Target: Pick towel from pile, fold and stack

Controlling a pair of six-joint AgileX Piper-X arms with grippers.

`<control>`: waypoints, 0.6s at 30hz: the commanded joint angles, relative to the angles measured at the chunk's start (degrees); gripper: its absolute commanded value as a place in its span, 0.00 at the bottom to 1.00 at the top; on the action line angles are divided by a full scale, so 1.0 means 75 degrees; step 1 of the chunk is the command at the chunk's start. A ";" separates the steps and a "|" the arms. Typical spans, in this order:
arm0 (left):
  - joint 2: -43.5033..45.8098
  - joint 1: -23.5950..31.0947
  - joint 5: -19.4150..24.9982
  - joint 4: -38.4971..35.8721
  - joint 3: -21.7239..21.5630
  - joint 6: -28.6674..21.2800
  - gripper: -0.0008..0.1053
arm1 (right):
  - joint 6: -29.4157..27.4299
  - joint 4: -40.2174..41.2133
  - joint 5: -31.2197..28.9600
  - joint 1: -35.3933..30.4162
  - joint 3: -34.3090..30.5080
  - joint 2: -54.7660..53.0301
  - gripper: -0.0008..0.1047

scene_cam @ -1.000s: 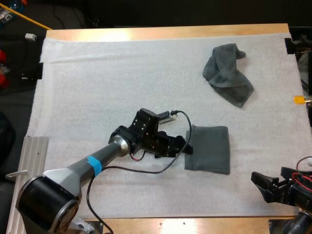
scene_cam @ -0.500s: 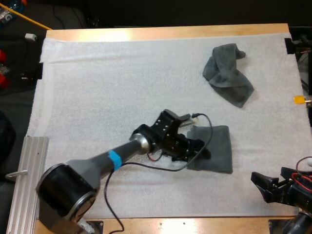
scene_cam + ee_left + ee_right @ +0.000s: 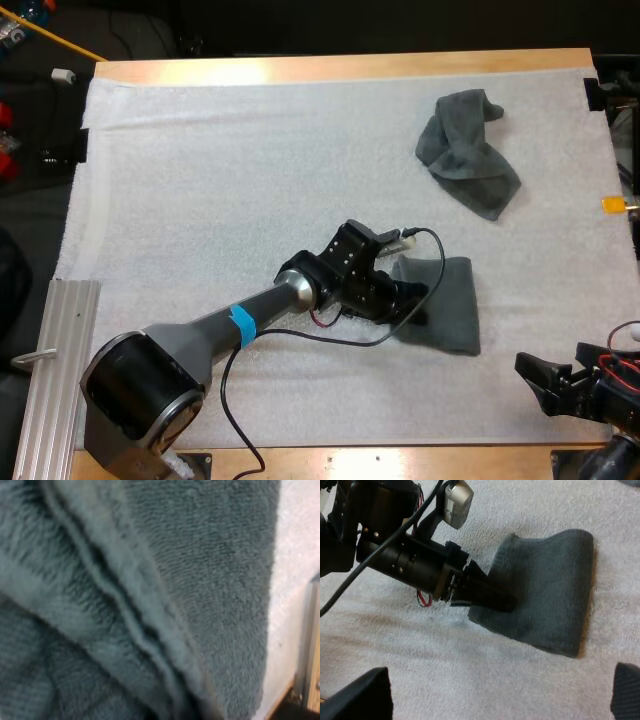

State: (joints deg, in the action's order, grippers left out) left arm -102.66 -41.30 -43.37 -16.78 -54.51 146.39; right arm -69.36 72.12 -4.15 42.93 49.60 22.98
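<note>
One wooden table point(image 3: 350, 66) carries a white foam-textured mat point(image 3: 250, 180) that covers nearly all of its top. Both towels lie on this mat.

Item 1: the left arm reaches diagonally across the mat. The left gripper point(image 3: 412, 298) has its tip well in from the left edge of a folded, rectangular, dark grey-green terry towel point(image 3: 452, 308). The right wrist view shows that tip over the towel's inner part, well in from its edge. In the left wrist view, layered hems of the same towel lie directly under the camera, with white mat just past its edge. This gripper is closed.

Item 2: a crumpled dark grey-green towel point(image 3: 465, 155) lies well beyond the left gripper, toward the far right of the mat and well apart from the folded one.

Item 3: the right gripper point(image 3: 530, 382) sits high over the mat's near right edge, near the folded towel's right side but clear of it. Its black fingers point(image 3: 370, 695) stand wide apart and grasp nothing.
</note>
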 commanded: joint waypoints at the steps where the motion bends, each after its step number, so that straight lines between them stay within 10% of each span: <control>1: 0.0018 -0.0005 -0.0151 -0.0044 -0.0055 -0.0098 0.01 | 0.0029 -0.0034 -0.0052 0.0013 0.0060 -0.0016 0.81; 10: 0.0561 0.0912 0.1048 -0.2665 -0.0055 -0.2857 0.01 | 0.0029 -0.0034 -0.0052 0.0013 0.0060 -0.0016 0.81; 18: 0.1026 0.3138 0.2474 -0.4923 -0.0055 -0.5296 0.01 | 0.0029 -0.0034 -0.0052 0.0013 0.0060 -0.0016 0.81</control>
State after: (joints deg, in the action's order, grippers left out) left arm -95.83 -17.98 -26.63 -52.31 -54.68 108.18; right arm -69.36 72.12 -4.15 42.93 49.60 22.98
